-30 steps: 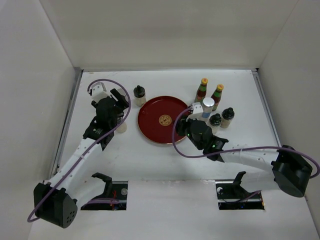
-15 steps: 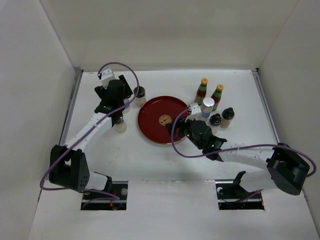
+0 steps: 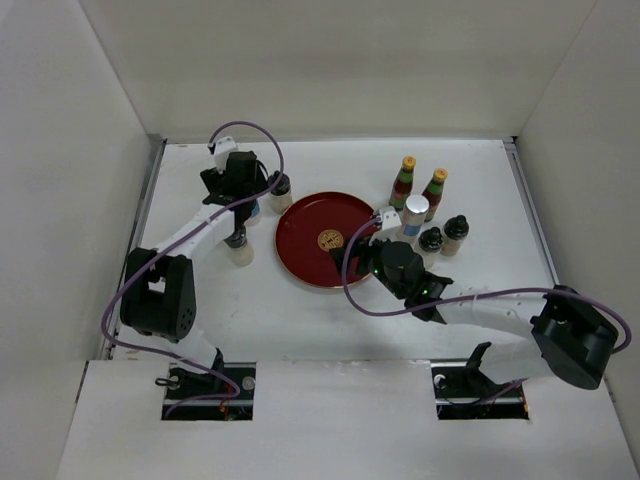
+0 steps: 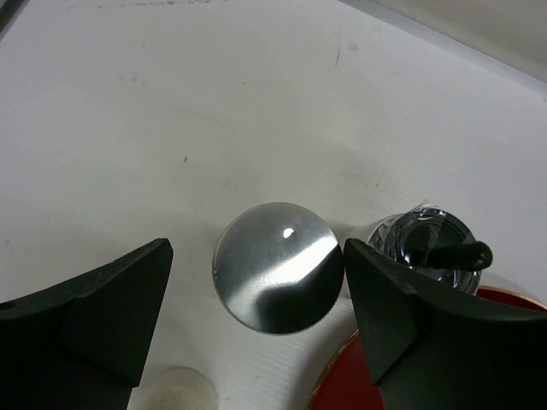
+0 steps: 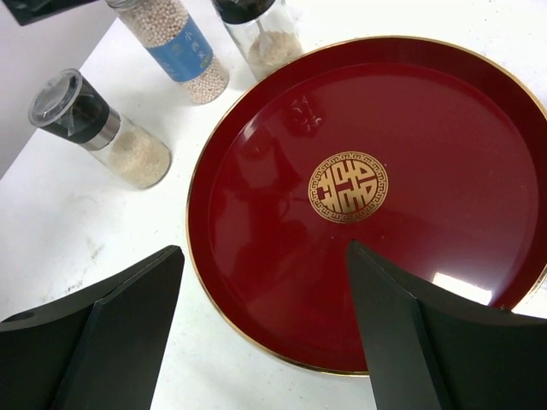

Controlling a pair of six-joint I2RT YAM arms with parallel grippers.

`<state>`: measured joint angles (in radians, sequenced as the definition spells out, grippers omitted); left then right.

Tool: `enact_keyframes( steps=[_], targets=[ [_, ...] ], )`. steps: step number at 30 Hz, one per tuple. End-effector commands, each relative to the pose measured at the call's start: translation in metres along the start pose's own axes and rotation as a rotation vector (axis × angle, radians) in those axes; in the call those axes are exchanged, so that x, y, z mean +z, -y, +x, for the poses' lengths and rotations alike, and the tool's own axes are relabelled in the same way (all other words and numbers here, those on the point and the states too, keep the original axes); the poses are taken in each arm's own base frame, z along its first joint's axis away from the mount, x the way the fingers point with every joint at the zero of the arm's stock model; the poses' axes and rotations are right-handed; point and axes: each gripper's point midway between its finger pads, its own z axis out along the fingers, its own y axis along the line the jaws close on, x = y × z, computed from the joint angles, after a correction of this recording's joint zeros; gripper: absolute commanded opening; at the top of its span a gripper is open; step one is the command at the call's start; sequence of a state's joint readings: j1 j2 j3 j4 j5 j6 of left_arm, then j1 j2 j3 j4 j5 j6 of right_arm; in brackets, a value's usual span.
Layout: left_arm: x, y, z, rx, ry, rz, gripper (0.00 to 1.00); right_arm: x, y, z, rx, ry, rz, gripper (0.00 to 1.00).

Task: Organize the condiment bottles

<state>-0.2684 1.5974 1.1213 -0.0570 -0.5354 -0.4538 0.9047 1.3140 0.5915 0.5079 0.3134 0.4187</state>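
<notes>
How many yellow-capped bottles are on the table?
2. One yellow-capped bottle stands past the far right edge of the red tray. The other stands just right of it. None seems hidden.

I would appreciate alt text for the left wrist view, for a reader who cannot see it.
Seen from above, the open left gripper flanks a silver-capped bottle on a white table. A dark-capped glass jar stands close beside the bottle, next to the rim of the red tray.

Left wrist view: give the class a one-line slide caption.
Open left gripper frames a silver-capped bottle; dark-capped jar beside it, by the red tray.
</notes>
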Motion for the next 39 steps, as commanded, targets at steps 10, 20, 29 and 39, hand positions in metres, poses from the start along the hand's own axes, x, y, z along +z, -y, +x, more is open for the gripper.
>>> enact_keyframes(
  steps=[10,20,29,39],
  targets=[
    [0.003,0.005,-0.026,-0.06,0.071,0.009,0.41,0.001,-0.01,-0.016,0.033,0.058,-0.047,0.84],
    [-0.083,-0.01,-0.121,-0.216,0.394,0.047,0.35,0.003,-0.008,-0.013,0.042,0.049,-0.045,0.83],
    [-0.15,0.05,-0.102,-0.204,0.349,0.288,0.36,-0.004,0.033,-0.03,0.134,0.131,0.07,0.65],
    [-0.131,0.136,-0.045,-0.168,0.227,0.467,0.39,-0.003,0.068,-0.03,0.231,0.128,0.151,0.43]
  ],
)
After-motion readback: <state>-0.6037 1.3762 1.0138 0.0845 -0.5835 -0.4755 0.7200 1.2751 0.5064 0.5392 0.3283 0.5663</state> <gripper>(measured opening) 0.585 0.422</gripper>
